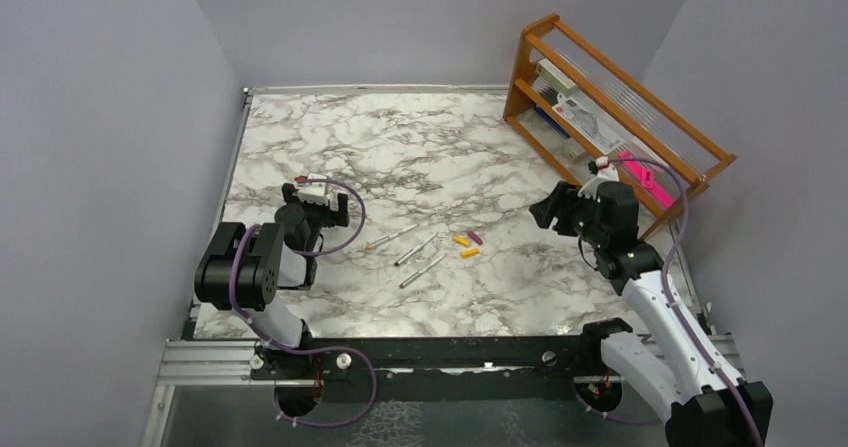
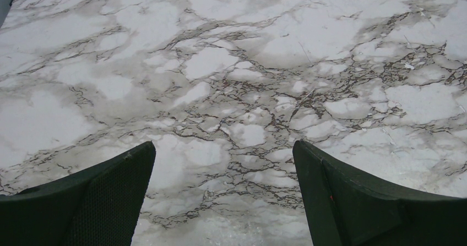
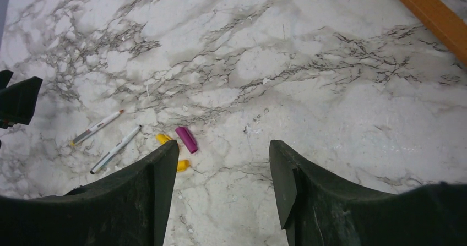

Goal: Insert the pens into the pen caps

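Since neither gripper holds anything yet, the step in hand looks like a first pick, best split between the arms. The right gripper (image 3: 223, 147), jaws apart and empty, has the short magenta-purple plastic cap (image 3: 186, 139) and two stubby yellow-orange plastic caps (image 3: 162, 138) at about eight o'clock of its fingertips. It should close across a cap's barrel and leave the mouth clear. The three slim silver-grey pens (image 1: 415, 250) lie side by side at nine o'clock of the caps, near but apart. The left gripper (image 1: 320, 205), jaws wide over the bare marble-patterned tabletop (image 2: 231, 64), sits at nine o'clock of them. Both arms are folded low with wrists nearer level than straight down, the right one before the orange-brown wooden rack (image 1: 519, 67) at two o'clock.
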Controlling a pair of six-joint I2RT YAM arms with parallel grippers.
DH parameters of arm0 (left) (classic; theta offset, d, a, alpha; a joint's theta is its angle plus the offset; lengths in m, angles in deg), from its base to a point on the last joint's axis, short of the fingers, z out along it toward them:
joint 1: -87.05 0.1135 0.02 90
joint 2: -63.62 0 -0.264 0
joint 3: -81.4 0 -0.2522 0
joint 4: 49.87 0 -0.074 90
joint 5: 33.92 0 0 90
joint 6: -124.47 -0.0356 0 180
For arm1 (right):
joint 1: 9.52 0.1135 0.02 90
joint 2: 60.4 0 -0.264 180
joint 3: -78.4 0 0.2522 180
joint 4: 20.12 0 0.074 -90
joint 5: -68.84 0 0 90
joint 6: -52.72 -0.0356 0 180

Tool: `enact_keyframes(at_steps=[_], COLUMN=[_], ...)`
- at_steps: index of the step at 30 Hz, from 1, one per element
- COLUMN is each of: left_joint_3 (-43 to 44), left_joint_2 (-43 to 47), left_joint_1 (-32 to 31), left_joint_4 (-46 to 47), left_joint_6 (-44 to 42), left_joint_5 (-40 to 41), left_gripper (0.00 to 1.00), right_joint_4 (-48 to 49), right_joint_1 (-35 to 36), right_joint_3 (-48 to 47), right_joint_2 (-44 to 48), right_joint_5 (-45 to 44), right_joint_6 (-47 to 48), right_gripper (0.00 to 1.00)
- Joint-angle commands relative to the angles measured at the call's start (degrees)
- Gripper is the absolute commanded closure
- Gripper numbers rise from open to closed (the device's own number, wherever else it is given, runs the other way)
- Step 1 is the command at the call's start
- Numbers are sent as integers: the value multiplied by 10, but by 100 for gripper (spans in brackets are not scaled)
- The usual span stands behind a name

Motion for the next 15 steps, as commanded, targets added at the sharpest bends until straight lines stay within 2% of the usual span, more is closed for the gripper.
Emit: enact_keyframes(at_steps=[1,3,7,11,13,15], left_joint_3=[6,0,-33,20,53,76], left_joint_2=[-2,6,56,175,214,250], left_joint_1=[-2,-8,-24,-29,-30,-33], left_joint_4=[15,18,40,-145,-202,-232], left_joint_6=[4,-18,-14,-5,20,121], left_joint_5=[-9,-42,9,2,-38,-37], left_gripper=[1,1,1,1,1,1], right_joint_4=[-4,-4,-17,-5,3,3], right_joint_1=[-1,-1,-1,-1,-1,-1], right_joint_3=[-19,-21,-43,-41,-34,-31], right_joint_2=[13,6,-18,-26,-25,-26], right_joint_5=[-41,-43,-41,-33,-37,-33], right_joint_6=[16,25,21,23,26,25], right_gripper=[39,40,40,40,40,40])
